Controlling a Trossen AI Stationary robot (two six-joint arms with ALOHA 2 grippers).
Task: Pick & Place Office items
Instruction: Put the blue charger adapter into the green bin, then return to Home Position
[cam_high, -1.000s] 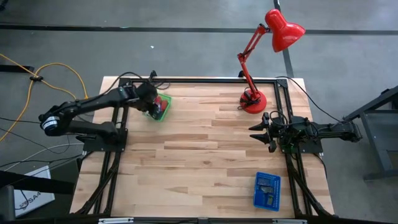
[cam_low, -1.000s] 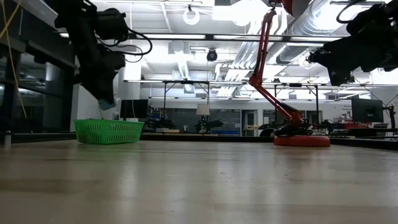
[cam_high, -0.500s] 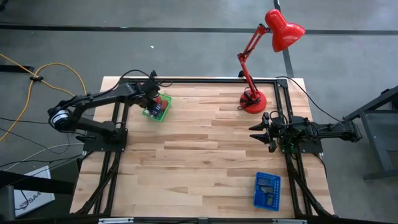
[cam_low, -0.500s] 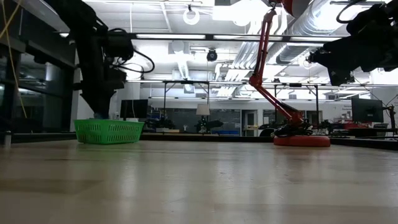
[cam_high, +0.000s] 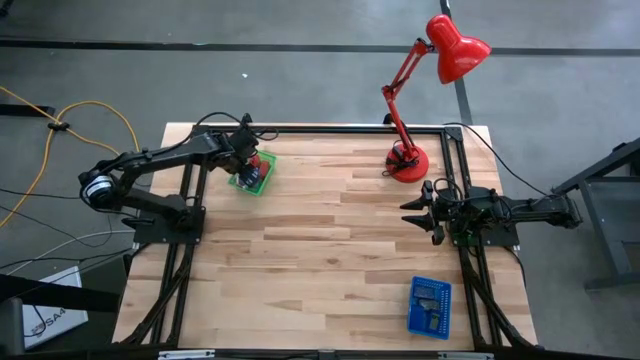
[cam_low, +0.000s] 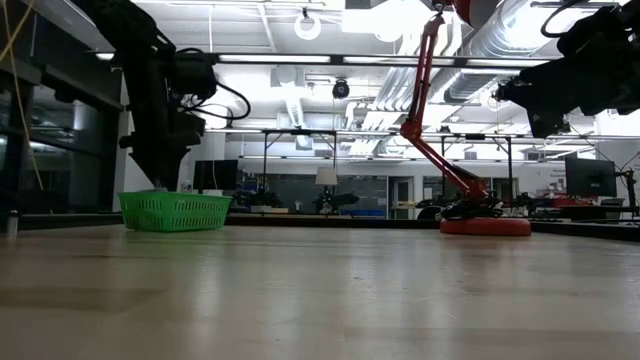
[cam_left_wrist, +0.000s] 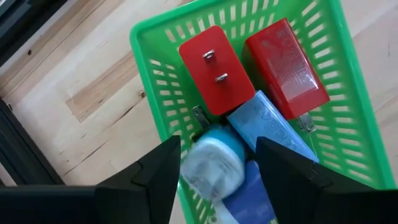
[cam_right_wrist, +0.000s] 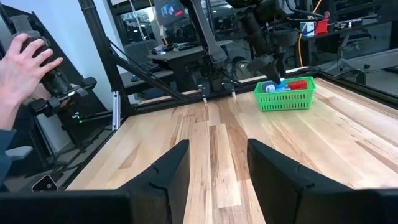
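- Jaws of the left gripper (cam_left_wrist: 214, 171) stand apart over the green tray (cam_left_wrist: 351, 81). A round pale-blue piece (cam_left_wrist: 214, 167) sits between them, blurry. I cannot tell if they grip it or have let it go.
- Just past the jaws, that tray holds more office items: a red plug block (cam_left_wrist: 214, 68) with two metal prongs, a second red block (cam_left_wrist: 286, 68) with a bumpy face, and a flat blue block (cam_left_wrist: 270, 127). They lie close together and touch.
- Its walls are shiny plastic with many thin slots.
- From above, the left gripper (cam_high: 243, 160) reaches over the green tray (cam_high: 256, 181) at the far left corner of the counter (cam_high: 320, 240). The counter is pale wood made of long strips.
- Jaws of the right gripper (cam_high: 417, 212) are parted and hold nothing. That arm waits at the right side of the counter, well apart from both trays.
- At the near right corner lies the blue tray (cam_high: 430, 307), full of small holes. A few small pieces seem to be left in it, too small to tell which.
- I think the job is partly done: several items are in the green tray, and some are left in the blue one.
- A red lamp (cam_high: 455, 45) stands at the far right, smooth and shiny, with a round base.
- Off the counter, the right wrist view shows a person's hand (cam_right_wrist: 22, 62) on a control handle.
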